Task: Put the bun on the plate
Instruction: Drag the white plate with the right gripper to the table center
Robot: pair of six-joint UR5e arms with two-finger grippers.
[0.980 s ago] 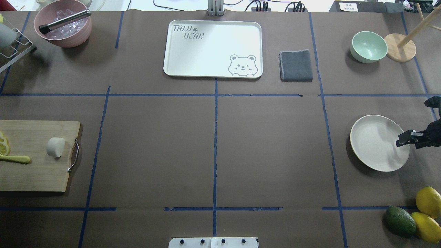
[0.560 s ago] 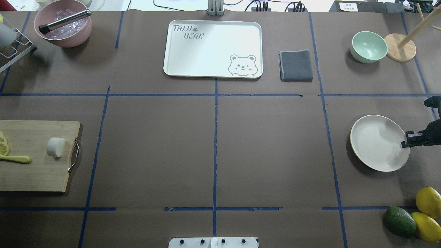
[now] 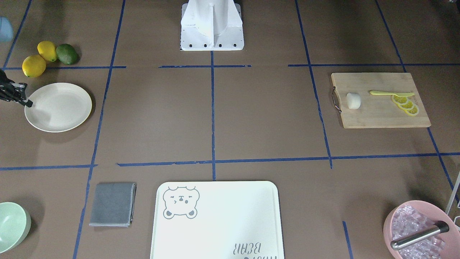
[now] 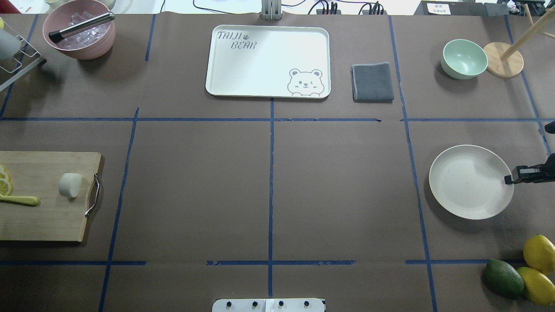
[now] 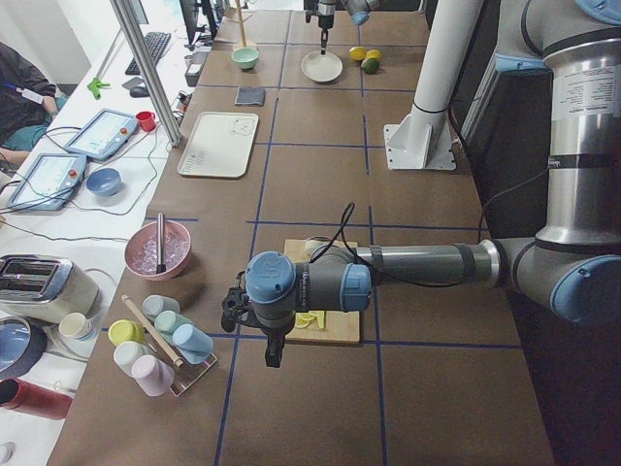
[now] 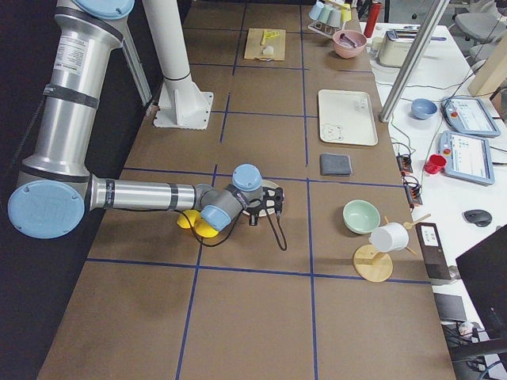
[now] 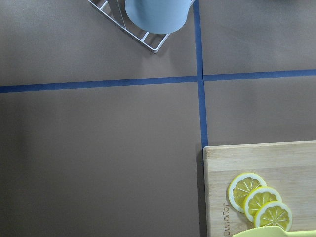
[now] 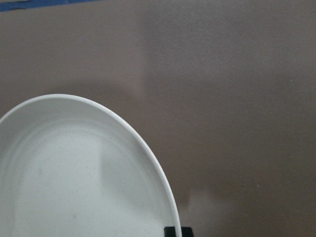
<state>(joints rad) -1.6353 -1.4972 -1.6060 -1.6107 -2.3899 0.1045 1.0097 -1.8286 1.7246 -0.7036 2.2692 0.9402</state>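
Tape lines in blue cross the brown table (image 3: 251, 118) in the front-facing view. At the right of the frame the bun (image 3: 353, 100) lies on the wooden cutting board (image 3: 377, 117), close to its handle end. It is apart from the lemon slices (image 3: 405, 105) and the yellow-green knife (image 3: 391, 94) further right. At the left the plate (image 3: 59, 108) is held slightly raised with nothing on it. The right gripper (image 3: 27, 104) reaches in from the left edge, its tips drawn together on the plate's rim. Above the plate sit two lemons (image 3: 34, 66) and an avocado (image 3: 67, 54). Along the bottom are a mint-green bowl (image 3: 12, 226), a grey cloth (image 3: 112, 204), a bear-print tray (image 3: 215, 223) and a pink bowl of ice (image 3: 420, 230).

From overhead the bun is at the far left, the plate at the far right, well apart. The right gripper's narrow tip overlaps the plate's right rim.

In the exterior left view the near arm stretches across the board. The left gripper (image 5: 275, 354) hangs past the board's edge over the bare table, and whether it is clenched or released I cannot tell.

The left wrist camera shows one corner of the board with the three slices at lower right and a pale blue cup (image 7: 158, 15) in a wire rack at the top, but no fingers.

The right wrist camera shows the plate's curved rim, with one black fingertip (image 8: 173, 231) on each side of it at the bottom edge.
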